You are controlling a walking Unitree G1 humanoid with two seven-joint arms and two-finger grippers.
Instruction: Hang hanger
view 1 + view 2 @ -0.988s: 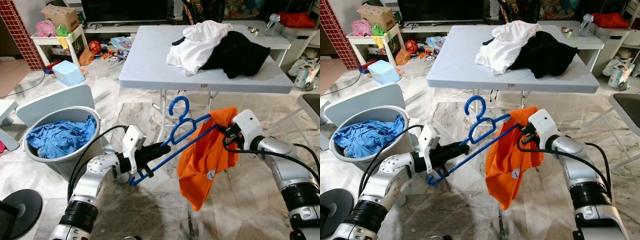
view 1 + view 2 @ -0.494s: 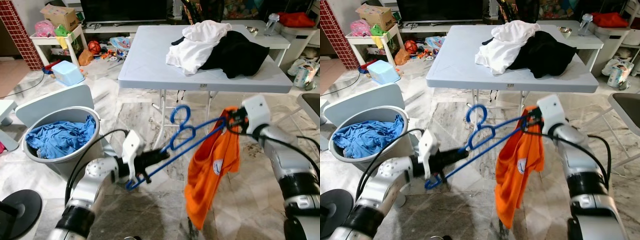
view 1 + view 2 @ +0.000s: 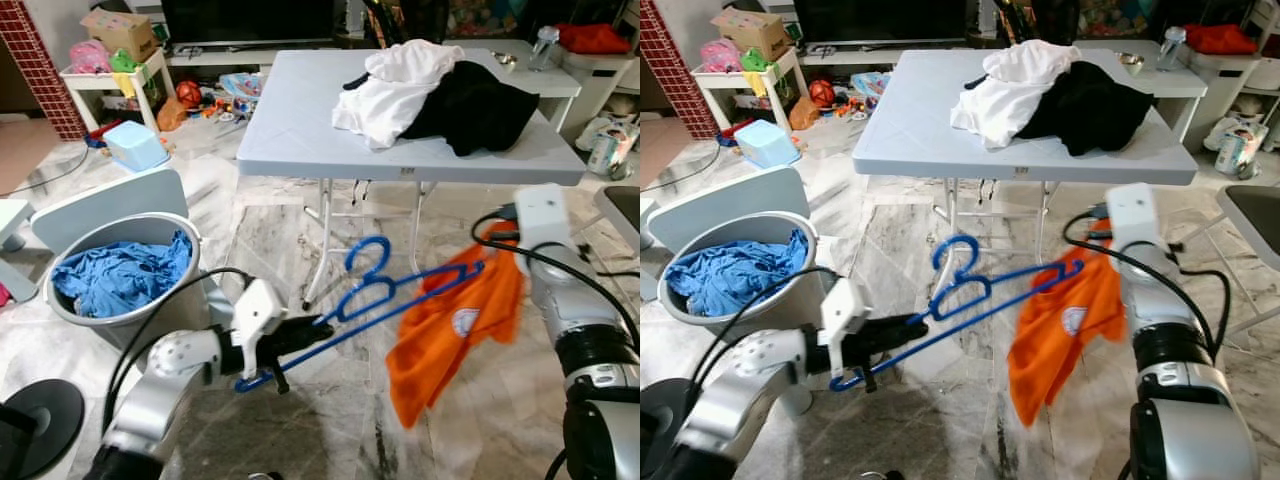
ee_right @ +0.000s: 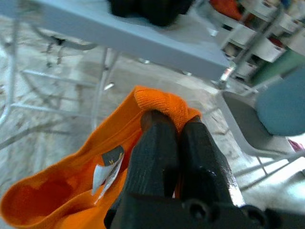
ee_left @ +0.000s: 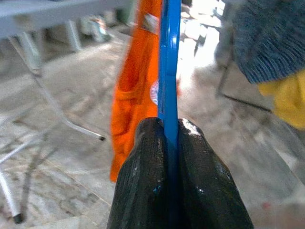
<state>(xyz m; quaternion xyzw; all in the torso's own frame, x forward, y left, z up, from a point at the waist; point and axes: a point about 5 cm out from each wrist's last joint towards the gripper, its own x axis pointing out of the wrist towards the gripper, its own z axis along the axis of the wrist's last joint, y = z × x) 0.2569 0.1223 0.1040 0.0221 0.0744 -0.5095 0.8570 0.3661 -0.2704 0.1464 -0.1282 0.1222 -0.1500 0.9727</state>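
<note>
A blue plastic hanger (image 3: 372,296) slants up across the middle, hook upward. My left gripper (image 3: 292,340) is shut on its lower end; in the left wrist view the blue bar (image 5: 169,71) runs out from between the closed fingers (image 5: 143,186). An orange shirt (image 3: 450,335) hangs beside the hanger's upper tip. My right gripper (image 4: 172,125) is shut on the shirt's collar fold (image 4: 162,102), and the right arm (image 3: 545,225) is raised just under the table's front edge.
A grey folding table (image 3: 300,130) with white (image 3: 395,85) and black (image 3: 480,105) clothes stands ahead. At the left a grey bucket (image 3: 95,318) holds blue cloth. Toys and a low white shelf (image 3: 105,80) lie at the far left; a chair edge (image 3: 625,215) is at the right.
My right gripper has swung right and outward with the orange shirt, pulling it along the hanger's upper arm. The hanger now lies flatter and my left gripper has moved a little.
</note>
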